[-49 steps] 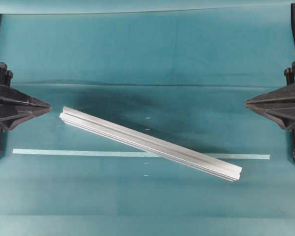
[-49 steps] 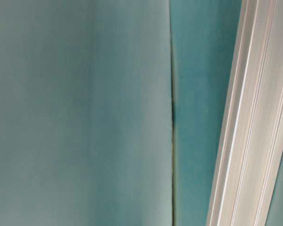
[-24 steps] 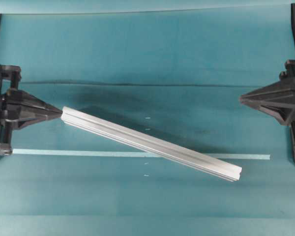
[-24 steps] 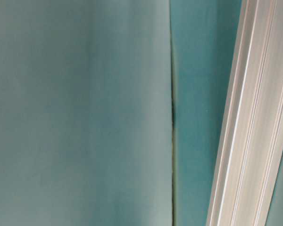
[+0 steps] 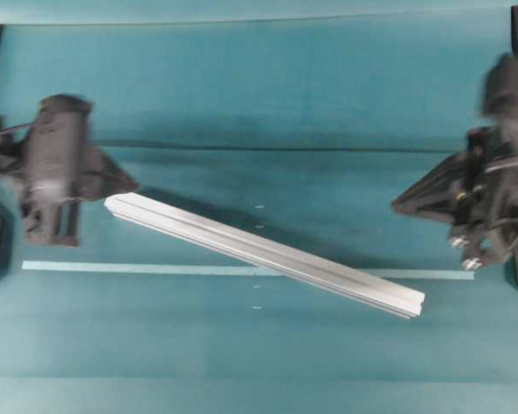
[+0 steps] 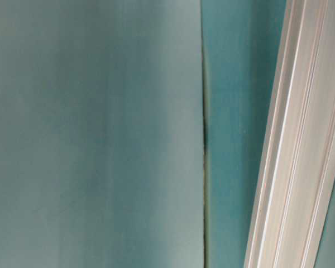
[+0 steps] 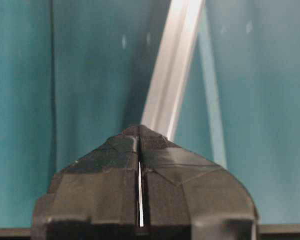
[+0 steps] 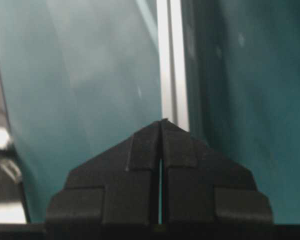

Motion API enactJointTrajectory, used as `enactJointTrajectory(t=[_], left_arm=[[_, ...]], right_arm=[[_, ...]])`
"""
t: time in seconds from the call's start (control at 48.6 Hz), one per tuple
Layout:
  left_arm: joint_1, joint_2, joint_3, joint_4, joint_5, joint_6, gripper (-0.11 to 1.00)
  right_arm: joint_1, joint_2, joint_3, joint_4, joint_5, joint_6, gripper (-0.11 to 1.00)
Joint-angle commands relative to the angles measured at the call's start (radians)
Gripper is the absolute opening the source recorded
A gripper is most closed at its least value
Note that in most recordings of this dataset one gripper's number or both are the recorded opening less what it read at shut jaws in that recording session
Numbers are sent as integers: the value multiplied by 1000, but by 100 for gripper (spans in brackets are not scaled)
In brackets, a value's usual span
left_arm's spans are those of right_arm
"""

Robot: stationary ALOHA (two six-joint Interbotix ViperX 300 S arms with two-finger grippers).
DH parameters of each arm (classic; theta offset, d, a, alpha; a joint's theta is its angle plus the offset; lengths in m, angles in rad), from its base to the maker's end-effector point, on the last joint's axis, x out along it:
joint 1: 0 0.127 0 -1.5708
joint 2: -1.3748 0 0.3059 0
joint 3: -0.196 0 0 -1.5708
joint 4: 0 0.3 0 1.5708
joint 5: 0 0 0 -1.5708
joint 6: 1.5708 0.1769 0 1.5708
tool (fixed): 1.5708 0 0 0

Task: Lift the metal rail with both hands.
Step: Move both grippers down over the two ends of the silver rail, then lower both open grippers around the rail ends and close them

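The metal rail lies flat on the teal cloth, slanting from upper left to lower right. It also shows at the right edge of the table-level view, metal rail. My left gripper is shut and empty, its tip just behind the rail's left end. In its wrist view the closed left gripper covers the near end of the rail. My right gripper is shut and empty, well back from the rail's right end. From its wrist, the right gripper points along the rail.
A thin pale tape strip runs across the cloth and passes under the rail. A fold in the cloth crosses the table behind the rail and appears as a seam at table level. Small white marks dot the middle.
Both arms have swung inward from the table's side edges, the left one rightward to the rail's left end, the right one leftward. The rail has stayed put.
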Motion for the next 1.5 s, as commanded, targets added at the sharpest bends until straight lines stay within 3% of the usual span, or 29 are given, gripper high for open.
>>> enactJointTrajectory(t=[0.0, 0.165, 0.37, 0.556, 0.679, 0.802, 0.885, 0.988, 1.091, 1.173, 1.481], left_arm=[[3, 51, -67, 2, 43, 8, -4], [3, 135, -141, 2, 138, 52, -4], [5, 199, -187, 2, 175, 81, -4], [5, 230, -195, 2, 164, 83, -3], [5, 229, -193, 2, 169, 83, 5], [6, 229, -193, 2, 164, 78, 26], [5, 230, -190, 2, 164, 75, 50], [5, 238, -184, 2, 164, 67, 80], [3, 253, -175, 2, 163, 67, 98], [2, 264, -164, 2, 156, 74, 98], [5, 305, -115, 2, 104, 69, 97]], right_arm=[[21, 58, -51, 3, 37, 5, -2], [43, 189, -137, 5, 143, 14, -2], [46, 333, -252, -12, 322, 11, -2], [48, 396, -285, -23, 365, 9, -1], [48, 414, -287, -18, 367, 9, 4], [49, 426, -288, 2, 360, 9, 21], [49, 437, -287, 25, 359, 5, 42], [60, 449, -276, 17, 360, -6, 72], [91, 462, -265, -9, 354, -23, 93], [95, 471, -258, -12, 339, -20, 100], [121, 538, -250, -18, 321, -41, 100]])
